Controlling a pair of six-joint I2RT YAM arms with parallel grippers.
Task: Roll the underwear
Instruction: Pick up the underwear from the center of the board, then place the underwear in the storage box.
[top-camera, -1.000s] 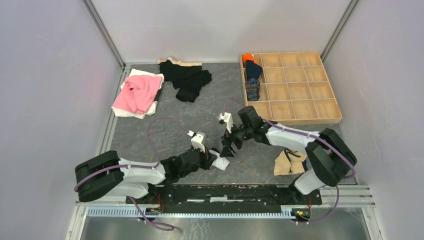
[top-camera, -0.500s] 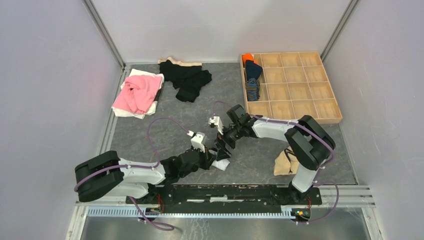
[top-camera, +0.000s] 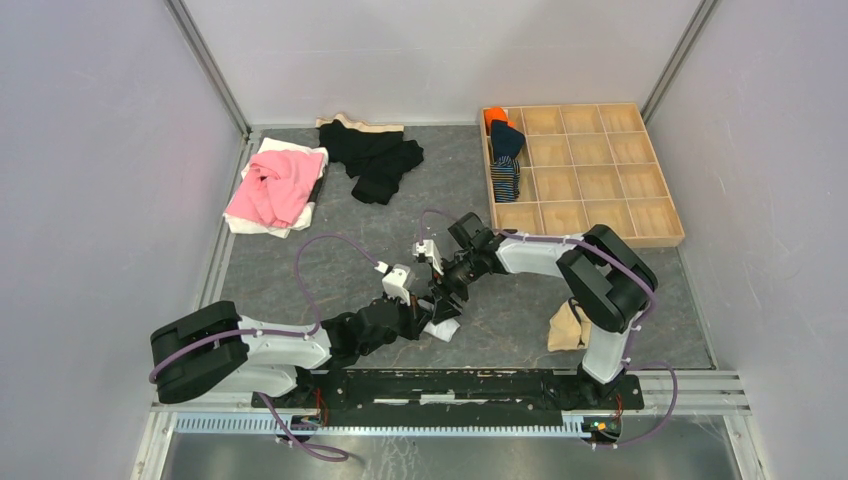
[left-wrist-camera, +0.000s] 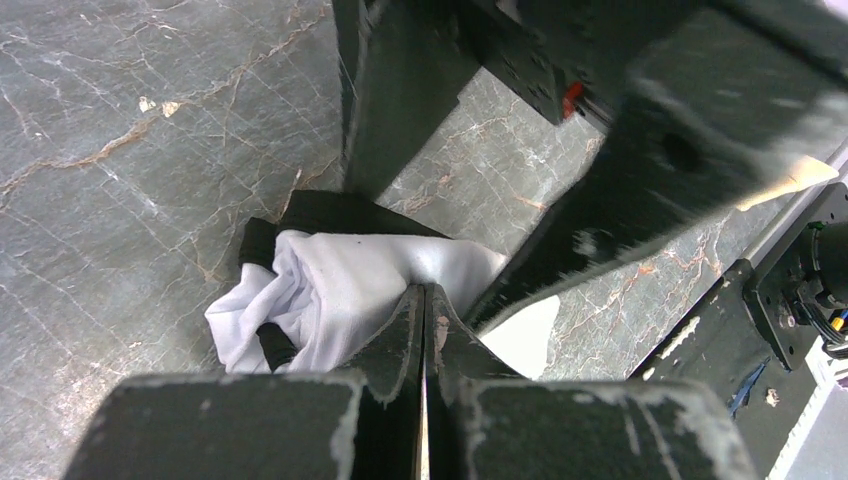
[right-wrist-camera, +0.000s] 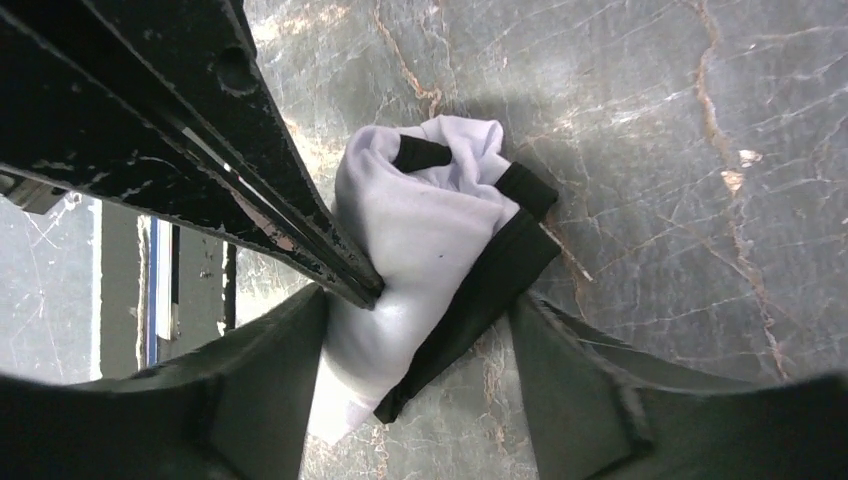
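while the left end effector (left-wrist-camera: 422, 305) pinches shut on the bundled, partly rolled white underwear (left-wrist-camera: 340, 285) on the near counter (left-wrist-camera: 120, 150), the right end effector (right-wrist-camera: 430, 350) straddles it, jaws apart; a few rolls (top-camera: 505, 150) already sit in the tray (top-camera: 585, 241), and a tan cloth (top-camera: 568, 328) lies loose.

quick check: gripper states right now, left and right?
Left gripper: closed, pinching the white underwear.
Right gripper: open, its jaws on either side of the white underwear.
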